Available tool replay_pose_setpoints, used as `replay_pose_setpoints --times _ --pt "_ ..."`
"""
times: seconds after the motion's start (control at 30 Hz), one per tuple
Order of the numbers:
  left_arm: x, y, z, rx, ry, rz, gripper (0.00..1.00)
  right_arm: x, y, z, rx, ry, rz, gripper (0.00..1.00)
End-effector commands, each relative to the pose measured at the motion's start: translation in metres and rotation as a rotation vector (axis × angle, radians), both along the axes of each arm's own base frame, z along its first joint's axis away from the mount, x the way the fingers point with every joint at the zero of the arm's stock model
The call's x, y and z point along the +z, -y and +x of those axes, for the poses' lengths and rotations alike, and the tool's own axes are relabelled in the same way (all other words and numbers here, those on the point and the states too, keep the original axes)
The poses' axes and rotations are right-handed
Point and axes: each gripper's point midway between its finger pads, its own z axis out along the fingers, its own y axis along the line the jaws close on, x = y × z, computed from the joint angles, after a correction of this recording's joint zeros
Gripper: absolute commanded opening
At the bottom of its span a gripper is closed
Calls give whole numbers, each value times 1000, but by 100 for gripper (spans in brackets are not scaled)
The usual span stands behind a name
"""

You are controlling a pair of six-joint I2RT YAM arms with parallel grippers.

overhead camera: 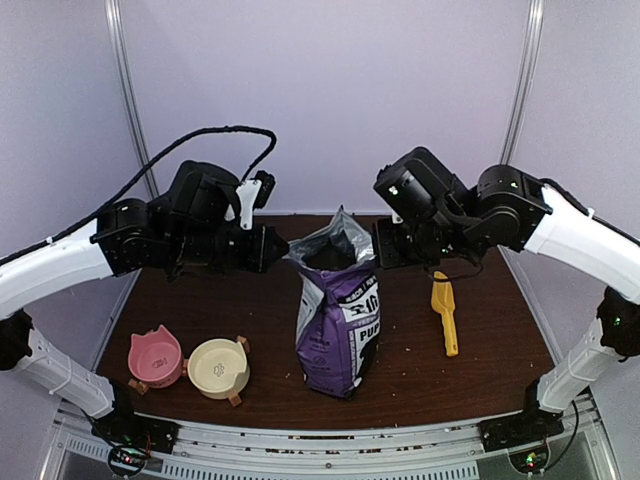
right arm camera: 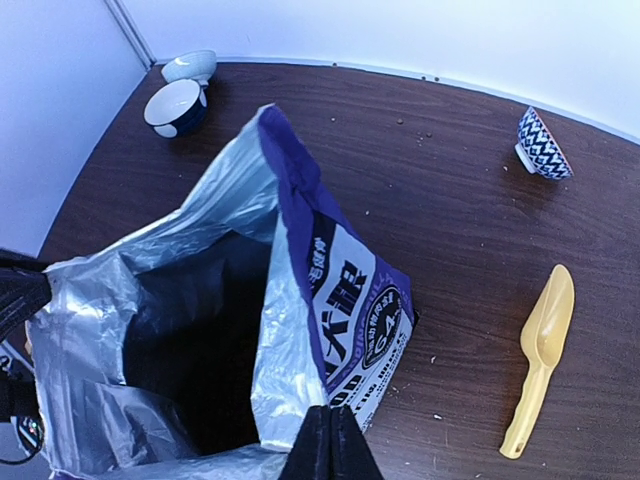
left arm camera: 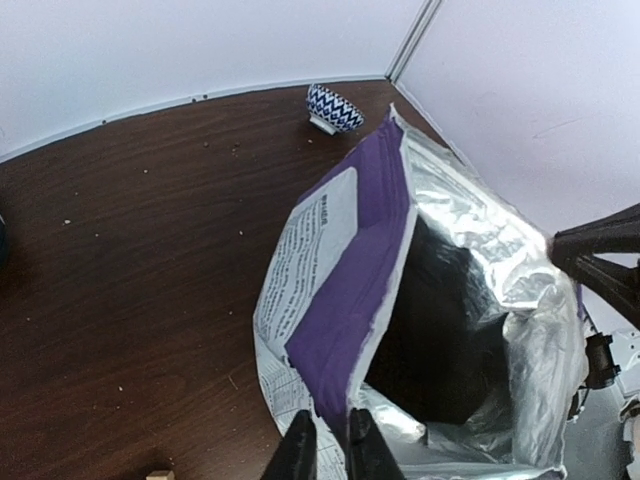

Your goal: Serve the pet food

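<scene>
The purple-and-white bag (overhead camera: 338, 325) stands upright mid-table with its silver-lined mouth held open. My left gripper (overhead camera: 281, 248) is slightly open at the left rim of the mouth; in the left wrist view the purple edge (left arm camera: 345, 290) runs between its fingertips (left arm camera: 332, 447). My right gripper (overhead camera: 379, 252) is shut on the right rim; in the right wrist view its fingertips (right arm camera: 330, 442) pinch the bag's edge (right arm camera: 300, 330). The inside of the bag (right arm camera: 200, 340) is dark, and the pet food pellets cannot be made out.
A yellow scoop (overhead camera: 445, 315) lies on the table right of the bag, also in the right wrist view (right arm camera: 540, 355). A pink bowl (overhead camera: 155, 357) and a cream bowl (overhead camera: 219, 367) stand front left. A blue patterned bowl (right arm camera: 543, 143) and two more bowls (right arm camera: 176, 106) sit at the back.
</scene>
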Motion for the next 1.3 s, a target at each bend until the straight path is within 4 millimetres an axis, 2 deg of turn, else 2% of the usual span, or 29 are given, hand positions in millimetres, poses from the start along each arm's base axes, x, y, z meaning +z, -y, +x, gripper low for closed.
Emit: replay_pose_setpoints --times 0.0,0.03,0.1,0.2,0.27,0.37,0.47,0.5,0.6,0.87,1.0,1.17,1.2,1.27 --pt "38 7 2 -87 94 -33 28 31 -1 -3 92 45 82 14" --pt "47 10 1 -110 108 -41 41 37 -7 -5 124 44 110 23" --pt "58 16 -1 -150 132 -50 59 48 -14 -8 153 50 154 42" --pt "61 22 0 -177 143 -30 76 56 -13 -5 144 70 165 58" --pt "56 23 3 -174 137 0 81 56 -12 -1 129 73 156 61" --pt "45 23 8 -160 106 56 84 49 -13 6 113 62 134 61" --pt "35 23 11 -147 81 86 83 43 -13 15 92 53 112 56" --pt "33 22 12 -142 74 90 82 42 -13 18 86 53 105 51" --pt "29 22 14 -135 64 91 70 35 -18 23 91 43 84 42" --pt "19 21 17 -114 44 106 47 16 -30 30 105 14 35 38" --pt "12 21 18 -107 25 118 32 9 -29 35 87 6 14 26" --pt "10 21 21 -98 23 124 4 7 -25 42 59 12 5 0" --pt "10 21 23 -95 25 126 0 8 -21 46 48 15 4 0" --pt "10 25 27 -99 34 126 0 11 -16 52 33 21 6 0"
